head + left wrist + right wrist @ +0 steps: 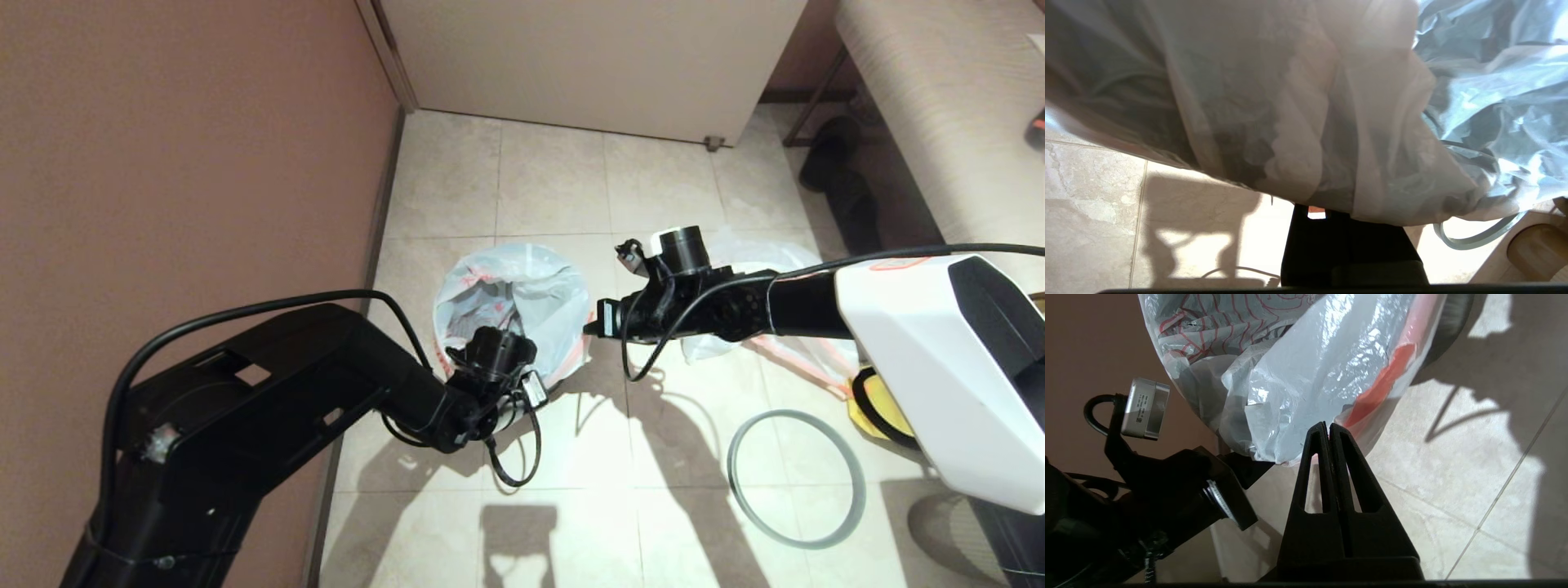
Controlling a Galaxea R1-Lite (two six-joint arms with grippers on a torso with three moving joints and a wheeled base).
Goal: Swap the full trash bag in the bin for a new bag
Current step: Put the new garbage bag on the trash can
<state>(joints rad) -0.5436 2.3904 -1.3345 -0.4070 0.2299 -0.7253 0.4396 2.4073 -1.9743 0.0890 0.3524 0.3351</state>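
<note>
1. Brown wall [180, 147] on the far left; the left arm reaches in along it toward the bin.
2. Left gripper [1351, 214] sits at the near rim of the bin, fingers pressed together. They look shut on the hem of the new bag [522, 286], but film drapes over the fingertips, so the pinch itself is hidden.
3. The new bag lines the bin [1449, 318], hem folded over the outside, pink-red drawstring band showing on the right side. Only a dark sliver of bin shows under the plastic.
4. Right gripper [1329, 426] is at the bag's right edge, fingers closed flat against each other, tips touching or just beside the film; nothing visibly caught between them.
5. The full trash bag [759, 261] lies on the floor tiles [653, 457] behind the right arm, well out of the bin.
6. Grey hoop [796, 478] lies flat on the floor to the right, apart from the bin; yellow bag [878, 404] just beyond it.
7. Step in hand, likely: seating and spreading the liner over the rim. Next calls for tucking the hem evenly, then fetching the hoop and pressing it over the rim.
</note>
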